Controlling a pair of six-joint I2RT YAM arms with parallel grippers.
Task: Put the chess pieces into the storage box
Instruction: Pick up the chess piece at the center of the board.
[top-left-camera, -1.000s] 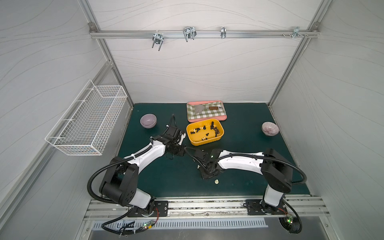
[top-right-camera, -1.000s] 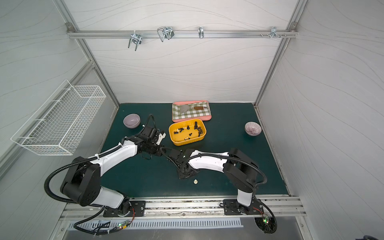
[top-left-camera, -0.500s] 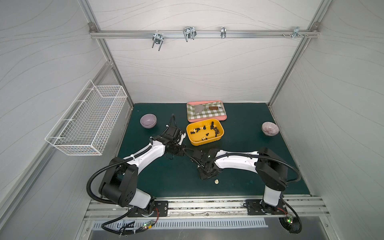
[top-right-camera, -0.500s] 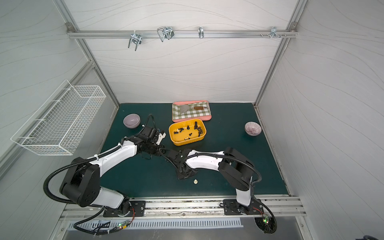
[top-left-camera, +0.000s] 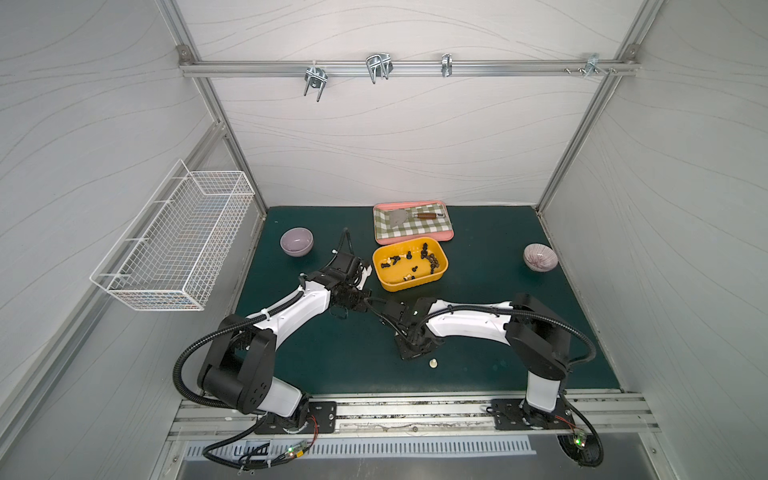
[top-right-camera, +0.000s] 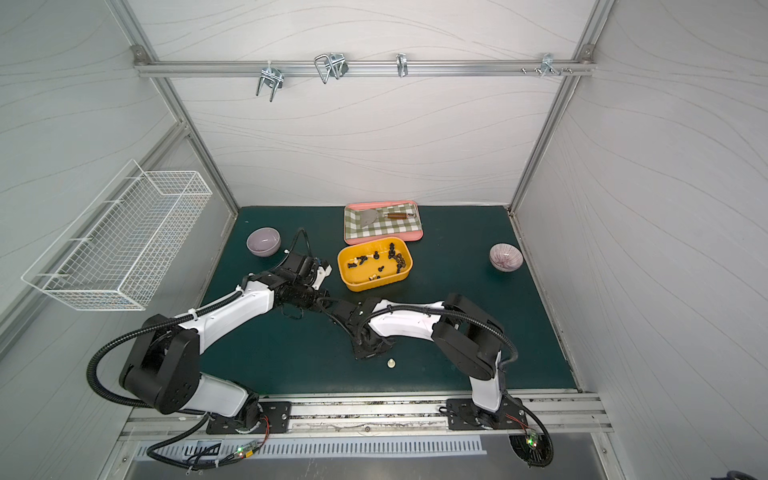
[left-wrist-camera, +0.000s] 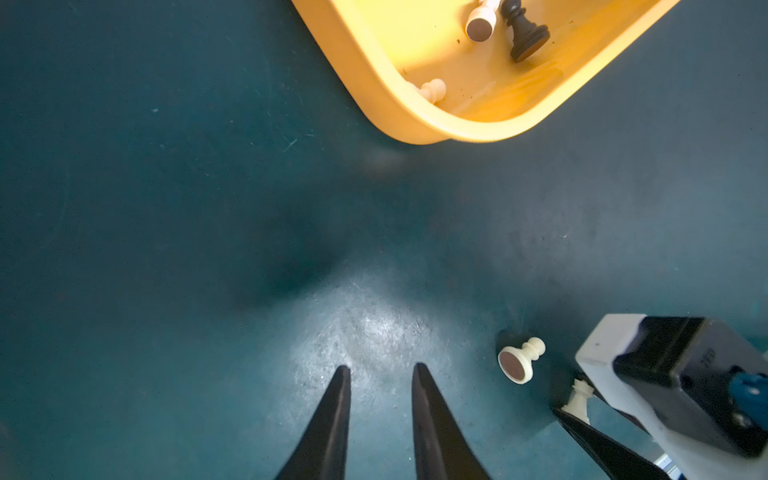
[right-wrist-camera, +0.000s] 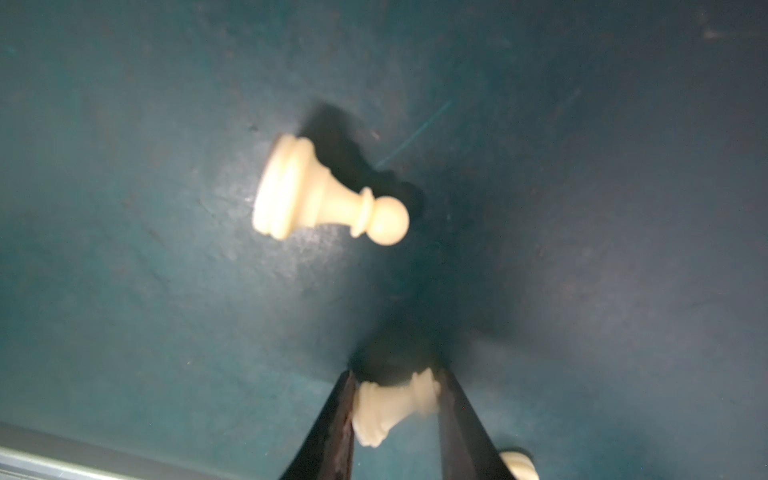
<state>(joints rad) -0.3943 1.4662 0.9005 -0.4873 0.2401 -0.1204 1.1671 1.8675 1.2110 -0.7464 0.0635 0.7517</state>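
Note:
The yellow-orange storage box (top-left-camera: 399, 283) (top-right-camera: 353, 286) stands mid-table, and several dark and cream chess pieces (top-left-camera: 430, 258) (top-right-camera: 399, 260) lie in it. In the right wrist view my right gripper (right-wrist-camera: 395, 374) is shut on a cream chess piece (right-wrist-camera: 390, 405) low over the green mat. A cream pawn (right-wrist-camera: 328, 195) lies on its side just ahead of it. My left gripper (left-wrist-camera: 380, 368) is open and holds nothing. It hovers over bare mat in front of the box corner (left-wrist-camera: 415, 120), beside that pawn (left-wrist-camera: 519, 361). Another cream piece (top-left-camera: 433, 363) lies nearer the front edge.
A pink tray with checked cloth and a spatula (top-left-camera: 444, 237) sits right behind the box. A lilac bowl (top-left-camera: 296, 242) stands at the back left and a striped bowl (top-left-camera: 540, 257) at the right. A white wire basket (top-left-camera: 178, 245) hangs on the left wall.
My right gripper's jaws have narrowed onto the cream piece and the right arm has shifted slightly left. The left arm has stayed put.

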